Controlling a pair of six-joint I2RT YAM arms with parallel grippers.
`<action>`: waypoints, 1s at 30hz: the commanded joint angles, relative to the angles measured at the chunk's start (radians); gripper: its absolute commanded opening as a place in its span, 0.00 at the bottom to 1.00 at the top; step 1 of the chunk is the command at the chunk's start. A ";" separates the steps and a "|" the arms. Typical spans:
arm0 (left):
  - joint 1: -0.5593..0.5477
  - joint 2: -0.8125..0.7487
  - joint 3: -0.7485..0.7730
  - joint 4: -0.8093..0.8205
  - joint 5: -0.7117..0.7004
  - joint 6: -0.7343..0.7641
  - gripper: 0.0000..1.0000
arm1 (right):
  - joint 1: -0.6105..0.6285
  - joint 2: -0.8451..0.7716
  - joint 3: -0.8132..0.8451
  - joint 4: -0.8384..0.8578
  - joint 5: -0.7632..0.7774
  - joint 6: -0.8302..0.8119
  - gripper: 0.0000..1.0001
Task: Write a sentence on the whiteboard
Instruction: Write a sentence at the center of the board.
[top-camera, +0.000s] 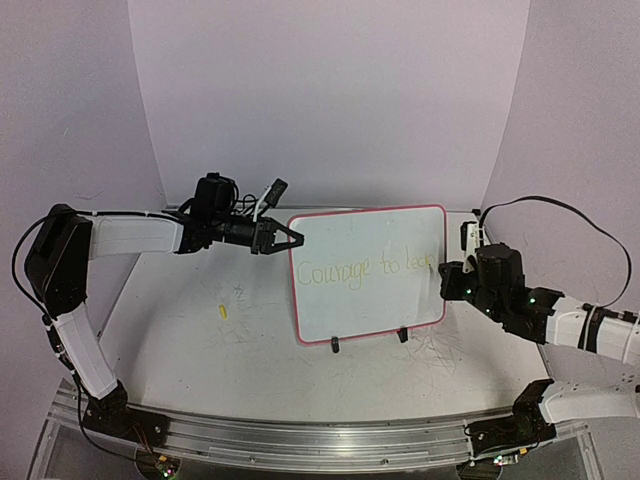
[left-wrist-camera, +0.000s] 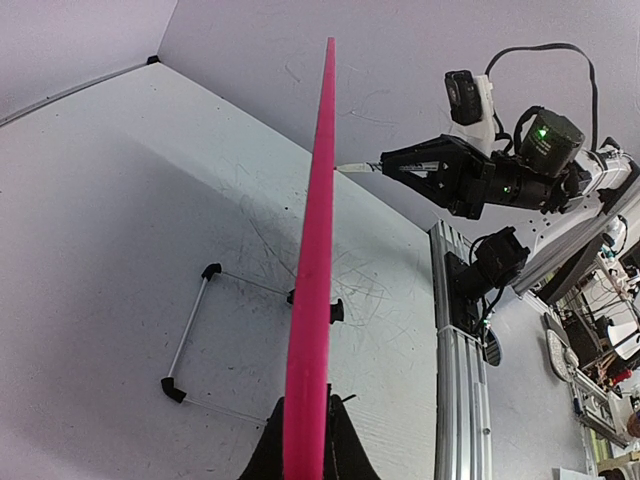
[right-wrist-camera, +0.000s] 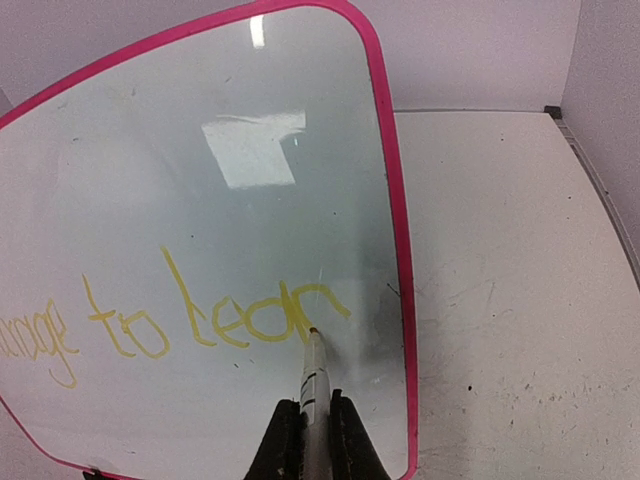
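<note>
The whiteboard (top-camera: 380, 300) stands upright on two black clip feet in the middle of the table, its pink-red rim seen edge-on in the left wrist view (left-wrist-camera: 318, 230). My left gripper (top-camera: 287, 238) is shut on the board's upper left edge, one finger on each side of the rim (left-wrist-camera: 307, 400). My right gripper (top-camera: 447, 274) is shut on a marker (right-wrist-camera: 316, 365), its tip touching the board at the last stroke. The sentence (top-camera: 362, 268) in pale yellow reads "Courage to lear" and shows in part in the right wrist view (right-wrist-camera: 200, 322).
A small yellow marker cap (top-camera: 223, 311) lies on the table left of the board. A wire stand (left-wrist-camera: 190, 335) props the board from behind. Flat white walls close the back and sides. A metal rail (top-camera: 320, 440) runs along the near edge.
</note>
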 joint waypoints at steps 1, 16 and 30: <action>-0.003 -0.026 -0.015 -0.016 -0.090 0.092 0.00 | -0.004 -0.003 0.008 -0.005 0.053 0.005 0.00; -0.005 -0.034 -0.016 -0.016 -0.092 0.094 0.00 | -0.015 0.066 0.156 0.036 0.117 -0.088 0.00; -0.005 -0.033 -0.014 -0.016 -0.093 0.094 0.00 | -0.016 0.004 0.037 -0.003 0.049 -0.005 0.00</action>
